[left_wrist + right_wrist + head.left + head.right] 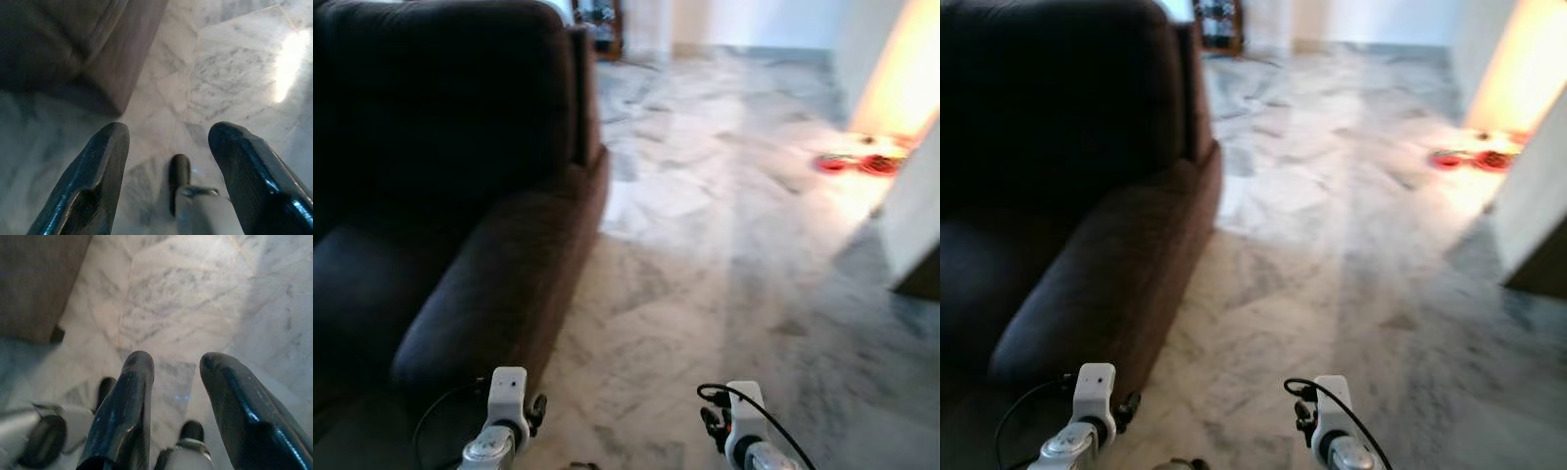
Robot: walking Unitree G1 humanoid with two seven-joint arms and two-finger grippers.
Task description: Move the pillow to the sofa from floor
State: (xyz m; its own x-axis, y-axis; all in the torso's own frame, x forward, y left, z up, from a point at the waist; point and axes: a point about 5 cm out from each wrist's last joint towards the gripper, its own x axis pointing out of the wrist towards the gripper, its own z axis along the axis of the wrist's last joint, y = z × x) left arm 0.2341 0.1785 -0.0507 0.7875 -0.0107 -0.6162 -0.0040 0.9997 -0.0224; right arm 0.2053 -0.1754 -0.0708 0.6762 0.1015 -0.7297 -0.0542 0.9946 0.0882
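Left eye view: dark sofa [431,196] on the robot's left, marble floor [724,245] ahead; the pillow's location cannot be determined.

A pillow is judged light, soft and compressible; grip a corner or pinch an edge. Left claw [168,142] is spread wide, empty. Right claw [176,367] is moderately open, empty, above floor.

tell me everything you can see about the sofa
The sofa is dark brown, almost black in the shade, and looks like soft fabric or suede, though the picture is blurred. A tall backrest, a deep seat cushion and a thick rounded armrest show. It stands upright on the pale marble floor, at the robot's left, its base resting on the tiles. Nothing can be made out lying on the seat. The left claw hangs open near its front corner, apart from it.
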